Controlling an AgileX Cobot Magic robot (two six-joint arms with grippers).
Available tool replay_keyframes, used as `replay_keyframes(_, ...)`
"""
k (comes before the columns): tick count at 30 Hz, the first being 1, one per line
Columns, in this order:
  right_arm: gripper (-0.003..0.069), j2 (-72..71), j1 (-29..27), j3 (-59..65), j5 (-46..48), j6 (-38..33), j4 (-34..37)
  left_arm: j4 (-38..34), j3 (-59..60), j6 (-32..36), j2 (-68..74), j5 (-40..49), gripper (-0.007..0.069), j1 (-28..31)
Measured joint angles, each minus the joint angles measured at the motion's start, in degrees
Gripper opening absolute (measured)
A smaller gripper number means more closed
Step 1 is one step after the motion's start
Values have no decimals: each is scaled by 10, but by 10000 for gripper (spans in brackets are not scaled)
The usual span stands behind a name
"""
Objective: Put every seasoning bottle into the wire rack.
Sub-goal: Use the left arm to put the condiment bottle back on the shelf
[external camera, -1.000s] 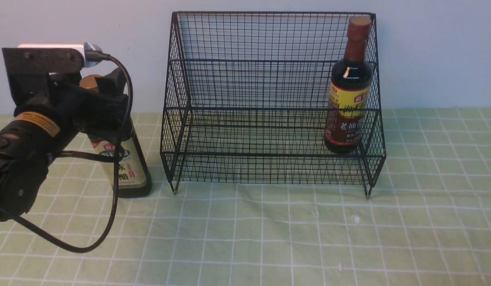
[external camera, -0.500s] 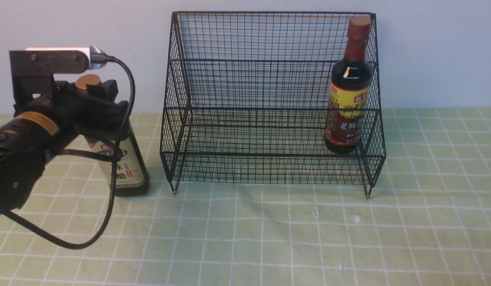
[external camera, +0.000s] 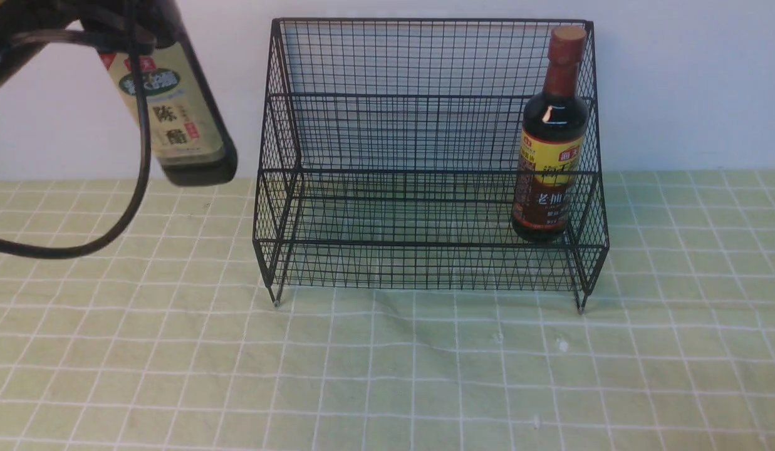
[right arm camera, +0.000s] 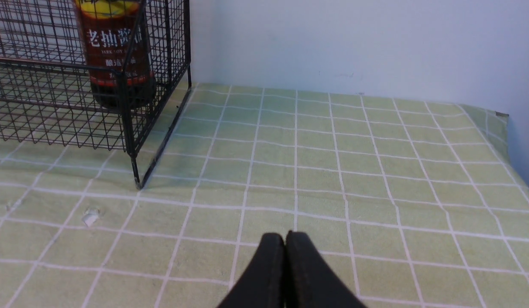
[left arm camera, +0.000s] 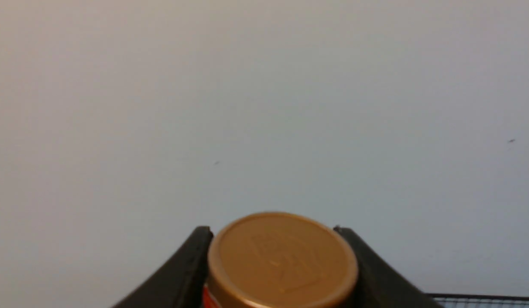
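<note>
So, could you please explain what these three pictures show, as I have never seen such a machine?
It is a robot with two arms. The wide picture looks forward from between them; the other two come from cameras on the wrists. On a green checked cloth stands a black wire rack, with a round bottle inside at its right end. The left end effector holds a squarish bottle, gold-capped, tilted in the air left of the rack. The right end effector is shut and empty above the cloth.
</note>
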Motion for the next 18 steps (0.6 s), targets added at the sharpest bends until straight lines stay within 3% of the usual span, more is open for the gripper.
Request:
replay_keyframes(4, -13, 0, 0, 0, 0, -6, 0, -55, -36, 50, 25, -4, 307, -39)
replay_keyframes(7, -13, 0, 0, 0, 0, -7, 0, -143, -81, 138, 67, -9, 307, -74)
replay_keyframes(13, -13, 0, 0, 0, 1, -8, 0, -255, -136, 270, 136, -59, 307, -115)
replay_keyframes(18, -13, 0, 0, 0, 1, -8, 0, -307, -190, 339, 197, -82, 307, -130)
